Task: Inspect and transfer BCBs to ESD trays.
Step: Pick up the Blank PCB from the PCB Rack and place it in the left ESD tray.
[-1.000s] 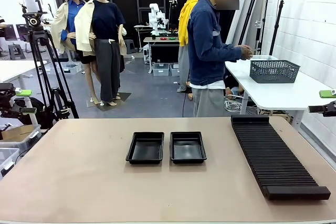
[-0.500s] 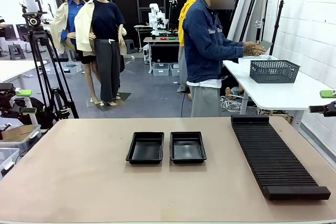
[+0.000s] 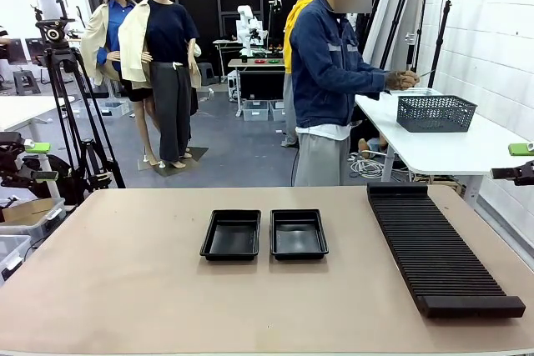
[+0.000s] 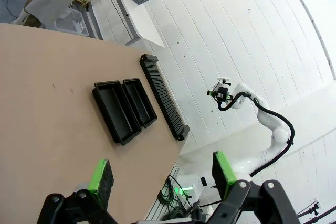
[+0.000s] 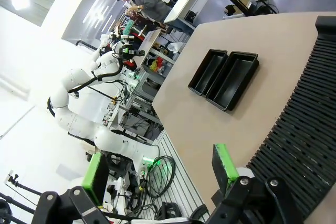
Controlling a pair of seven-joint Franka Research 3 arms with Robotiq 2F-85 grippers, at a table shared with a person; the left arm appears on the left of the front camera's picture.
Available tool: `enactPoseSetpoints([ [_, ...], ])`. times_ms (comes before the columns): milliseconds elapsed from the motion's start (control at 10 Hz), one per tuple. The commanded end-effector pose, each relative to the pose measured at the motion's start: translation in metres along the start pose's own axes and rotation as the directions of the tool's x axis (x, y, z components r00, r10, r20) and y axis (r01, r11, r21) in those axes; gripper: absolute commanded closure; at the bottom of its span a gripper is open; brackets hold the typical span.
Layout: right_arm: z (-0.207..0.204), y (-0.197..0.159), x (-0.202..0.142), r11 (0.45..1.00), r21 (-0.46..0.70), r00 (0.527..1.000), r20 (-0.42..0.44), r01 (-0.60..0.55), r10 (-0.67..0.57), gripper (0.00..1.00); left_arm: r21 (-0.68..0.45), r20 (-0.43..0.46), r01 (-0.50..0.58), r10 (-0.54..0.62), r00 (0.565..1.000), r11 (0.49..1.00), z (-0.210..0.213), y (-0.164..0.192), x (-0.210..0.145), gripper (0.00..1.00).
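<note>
While both ESD trays (image 3: 231, 236) sit empty mid-table and the left gripper (image 4: 163, 174) and right gripper (image 5: 160, 167) hang wide open, the person's hands (image 3: 403, 81) at the side table (image 3: 450, 152) hold perhaps a BCB (image 3: 423, 74); a thin board could slip at handover.

No legible text, label, brand, number or sign in any view.
</note>
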State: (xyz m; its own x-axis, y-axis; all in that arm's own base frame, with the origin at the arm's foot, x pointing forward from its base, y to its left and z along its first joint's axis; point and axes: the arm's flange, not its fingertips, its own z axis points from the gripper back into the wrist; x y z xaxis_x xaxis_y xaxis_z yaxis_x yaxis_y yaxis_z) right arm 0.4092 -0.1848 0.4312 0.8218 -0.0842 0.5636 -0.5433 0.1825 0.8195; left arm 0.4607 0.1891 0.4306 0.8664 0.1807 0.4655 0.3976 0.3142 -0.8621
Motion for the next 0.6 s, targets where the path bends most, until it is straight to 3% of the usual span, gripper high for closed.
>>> enactPoseSetpoints([
  [0, -0.0021, 0.0016, -0.0024, 1.0, -0.008, 1.0, 0.004, -0.001, 0.001, 0.0, 0.004, 0.002, -0.001, 0.001, 1.0, 1.0, 0.0005, -0.0005, 0.0004, 0.0],
  [500, -0.0021, 0.0016, -0.0024, 1.0, -0.008, 1.0, 0.004, -0.001, 0.001, 0.0, 0.004, 0.002, -0.001, 0.001, 1.0, 1.0, 0.0005, -0.0005, 0.0004, 0.0],
])
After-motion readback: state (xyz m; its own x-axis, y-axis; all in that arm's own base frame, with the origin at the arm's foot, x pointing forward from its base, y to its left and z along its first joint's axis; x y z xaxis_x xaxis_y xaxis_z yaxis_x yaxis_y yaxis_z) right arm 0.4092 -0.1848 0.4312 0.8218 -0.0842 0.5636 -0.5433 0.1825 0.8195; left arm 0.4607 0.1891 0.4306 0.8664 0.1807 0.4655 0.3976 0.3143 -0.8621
